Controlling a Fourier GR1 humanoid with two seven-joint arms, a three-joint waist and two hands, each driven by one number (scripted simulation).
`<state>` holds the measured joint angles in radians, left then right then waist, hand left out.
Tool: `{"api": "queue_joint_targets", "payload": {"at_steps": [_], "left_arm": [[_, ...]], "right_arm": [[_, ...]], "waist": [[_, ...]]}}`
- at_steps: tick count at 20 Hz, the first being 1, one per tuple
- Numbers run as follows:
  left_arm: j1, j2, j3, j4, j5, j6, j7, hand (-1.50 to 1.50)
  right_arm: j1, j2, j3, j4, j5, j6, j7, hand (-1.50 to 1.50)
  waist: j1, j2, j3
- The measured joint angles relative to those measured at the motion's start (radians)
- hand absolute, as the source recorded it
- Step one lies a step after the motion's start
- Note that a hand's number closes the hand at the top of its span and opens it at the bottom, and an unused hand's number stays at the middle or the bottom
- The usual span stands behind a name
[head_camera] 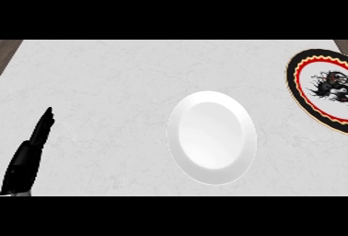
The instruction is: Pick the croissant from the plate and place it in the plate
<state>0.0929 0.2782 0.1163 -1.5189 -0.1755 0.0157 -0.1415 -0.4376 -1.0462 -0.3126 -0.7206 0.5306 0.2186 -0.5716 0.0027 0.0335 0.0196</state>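
A plain white plate lies in the middle of the counter with nothing on it. A second plate, black-rimmed with a red and cream pattern and a dark picture in its centre, sits at the right edge, partly cut off by the view. No croissant shows anywhere. My left hand rests at the lower left, fingers straight and pointing up, well apart from both plates. My right hand is out of the view.
The counter is pale grey marble. A strip of brown wood shows past its far left corner and far right corner.
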Motion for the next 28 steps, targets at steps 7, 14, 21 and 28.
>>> {"api": "queue_joint_targets", "payload": {"at_steps": [7, 14, 21, 28], "left_arm": [[-0.019, 0.007, -0.004, 0.006, -0.004, -0.008, 0.004, 0.00], [-0.032, 0.010, -0.014, 0.015, -0.009, -0.019, -0.001, 0.00], [-0.054, 0.016, -0.017, 0.023, -0.009, -0.035, 0.010, 0.00], [-0.059, 0.007, -0.025, 0.031, -0.022, -0.031, 0.004, 0.00]], "right_arm": [[-0.035, -0.075, -0.108, 0.124, -0.095, 0.018, -0.299, 1.50], [-0.076, -0.122, -0.106, 0.206, -0.135, 0.051, -0.391, 1.50], [-0.167, -0.102, -0.037, 0.248, -0.134, 0.075, -0.390, 1.50], [-0.281, -0.021, 0.079, 0.283, -0.079, 0.096, -0.350, 1.50]], "waist": [[0.019, -0.007, -0.004], [0.044, -0.010, -0.009], [0.060, -0.013, -0.013], [0.066, -0.014, -0.016]]}}
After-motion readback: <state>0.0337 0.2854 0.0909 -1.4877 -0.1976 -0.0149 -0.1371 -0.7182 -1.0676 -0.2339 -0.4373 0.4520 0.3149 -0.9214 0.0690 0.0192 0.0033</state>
